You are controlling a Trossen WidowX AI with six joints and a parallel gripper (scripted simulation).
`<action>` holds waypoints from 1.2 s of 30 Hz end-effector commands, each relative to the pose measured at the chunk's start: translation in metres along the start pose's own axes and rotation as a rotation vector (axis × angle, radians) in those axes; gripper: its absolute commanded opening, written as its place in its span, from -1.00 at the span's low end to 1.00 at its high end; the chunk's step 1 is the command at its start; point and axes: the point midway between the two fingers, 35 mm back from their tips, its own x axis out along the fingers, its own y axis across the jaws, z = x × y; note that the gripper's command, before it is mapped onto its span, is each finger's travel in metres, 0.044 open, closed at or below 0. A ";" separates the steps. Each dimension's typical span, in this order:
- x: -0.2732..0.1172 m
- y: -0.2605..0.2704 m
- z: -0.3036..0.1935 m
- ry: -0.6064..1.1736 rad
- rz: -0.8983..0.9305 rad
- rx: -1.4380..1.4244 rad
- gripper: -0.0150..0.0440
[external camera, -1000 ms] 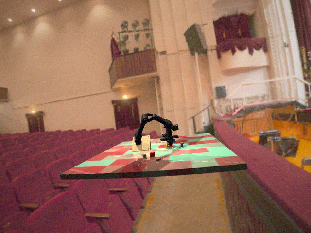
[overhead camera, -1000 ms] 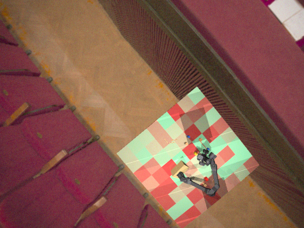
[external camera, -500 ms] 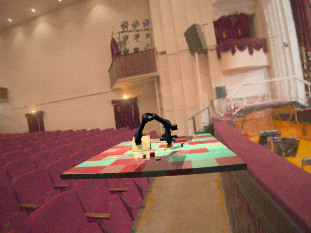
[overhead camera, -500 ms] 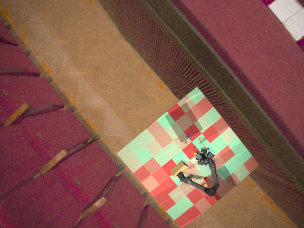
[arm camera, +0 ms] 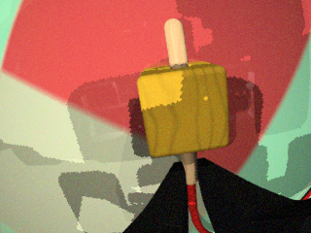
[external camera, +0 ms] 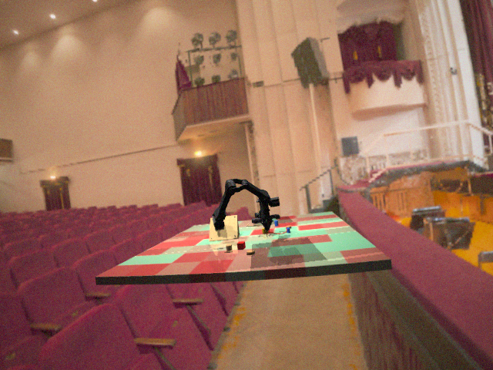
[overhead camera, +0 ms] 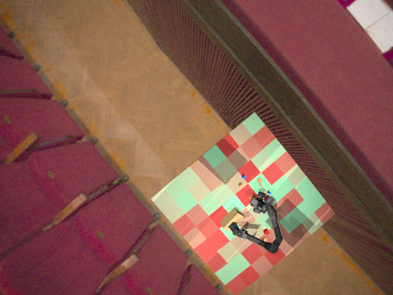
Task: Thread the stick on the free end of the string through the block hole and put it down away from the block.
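The small yellow wooden block (arm camera: pixel 190 116) (overhead camera: pixel 252 197) sits on the table, ahead of the fingers. My gripper (arm camera: pixel 190 167) (external camera: pixel 266 228) is shut on the stick close to its string end. The pale wooden stick (arm camera: pixel 175 41) runs through the block: its rounded tip stands out at the far side, and its rear part shows between block and fingertips at the near side. The middle is hidden inside the block. The red string (arm camera: pixel 192 196) (overhead camera: pixel 264 187) trails back from the stick to the round button (overhead camera: pixel 259 180) on the table.
A larger cream box (overhead camera: pixel 234 216) (external camera: pixel 233 227) stands by the arm's base. A red cube (overhead camera: pixel 266 231) (external camera: pixel 240 245) and a tan disc (external camera: pixel 249 252) lie nearby. Blue pieces (overhead camera: pixel 244 176) (overhead camera: pixel 269 192) and thin loose sticks (overhead camera: pixel 217 182) lie beyond the gripper.
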 end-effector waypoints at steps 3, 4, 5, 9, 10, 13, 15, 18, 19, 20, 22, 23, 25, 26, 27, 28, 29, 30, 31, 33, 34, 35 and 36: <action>0.000 0.000 0.008 -0.003 -0.001 0.002 -0.49; 0.000 0.000 0.007 -0.003 -0.001 0.002 -0.49; 0.000 0.000 0.005 0.000 0.000 -0.002 -0.40; 0.000 0.000 0.005 0.000 0.000 -0.002 -0.07; 0.000 0.000 0.005 0.000 0.000 -0.002 -0.07; -0.010 -0.001 0.004 -0.002 -0.001 -0.002 -0.07; -0.039 -0.003 0.004 -0.004 -0.002 -0.003 -0.07; -0.077 0.000 0.003 -0.003 0.000 -0.003 -0.07; -0.080 0.000 0.003 -0.003 0.000 -0.003 -0.07; -0.080 0.000 0.003 -0.003 0.000 -0.003 -0.07; -0.080 0.000 0.003 -0.003 0.000 -0.003 -0.07; -0.076 -0.003 0.003 0.003 -0.016 -0.007 -0.07; -0.076 -0.003 0.004 0.002 -0.016 0.055 -0.07; -0.076 -0.003 0.005 0.000 -0.016 0.132 -0.07; -0.076 -0.003 0.007 -0.002 -0.016 0.226 -0.07; -0.077 -0.003 0.009 -0.004 -0.015 0.321 -0.07; -0.077 -0.003 0.011 -0.006 -0.015 0.415 -0.07; -0.077 -0.003 0.012 -0.008 -0.014 0.509 -0.07; -0.077 -0.003 0.014 -0.010 -0.013 0.603 -0.07; -0.077 -0.003 0.017 -0.013 -0.011 0.791 -0.07; -0.077 -0.004 0.019 -0.015 -0.009 0.885 -0.07; -0.077 -0.004 0.021 -0.016 -0.008 0.979 -0.07; -0.077 -0.004 0.022 -0.018 -0.006 1.073 -0.07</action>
